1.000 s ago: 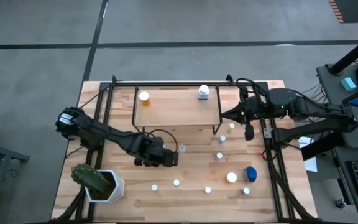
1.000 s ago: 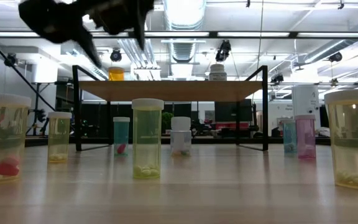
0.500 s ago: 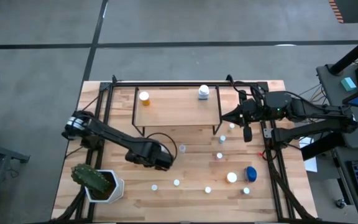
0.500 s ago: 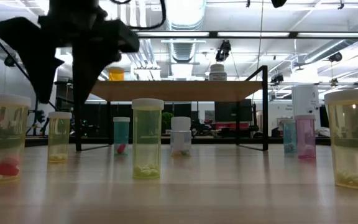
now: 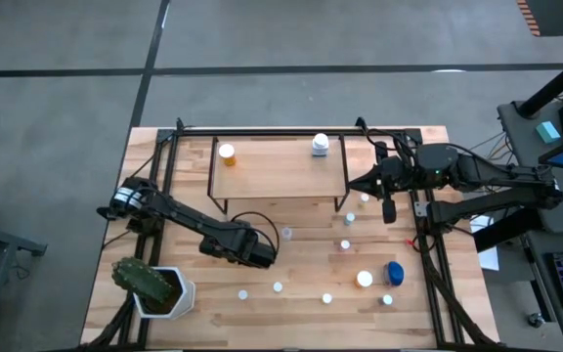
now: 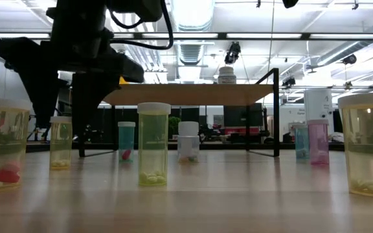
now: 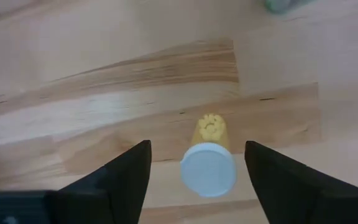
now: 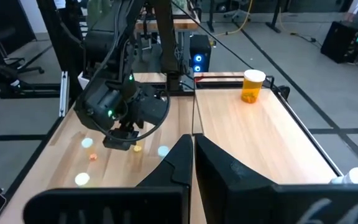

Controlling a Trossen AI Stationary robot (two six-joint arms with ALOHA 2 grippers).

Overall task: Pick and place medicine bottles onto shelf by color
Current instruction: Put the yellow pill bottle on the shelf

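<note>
My left gripper point(image 5: 250, 251) is open and points down at the table's middle left. In the left wrist view its fingers point(image 7: 129, 174) stand on either side of a small yellow-orange bottle with a white cap point(image 7: 208, 168), which stands upright on the table. They do not touch it. In the low view the gripper point(image 6: 63, 120) straddles a yellow bottle point(image 6: 61, 144). My right gripper point(image 5: 358, 180) is shut and empty by the right end of the shelf point(image 5: 277, 178). An orange bottle point(image 5: 227, 154) and a white bottle point(image 5: 320, 146) stand on the shelf.
Several white-capped bottles stand across the table's near middle and right, with a wider blue thing among them and one bottle close by my left gripper point(image 5: 286, 233). A white pot with a cactus point(image 5: 154, 286) stands at the near left corner.
My left gripper has come down from high above the table and turned so that its fingers point straight down. Its open fingers now stand around the yellow bottle. The bottles have stayed in place.
</note>
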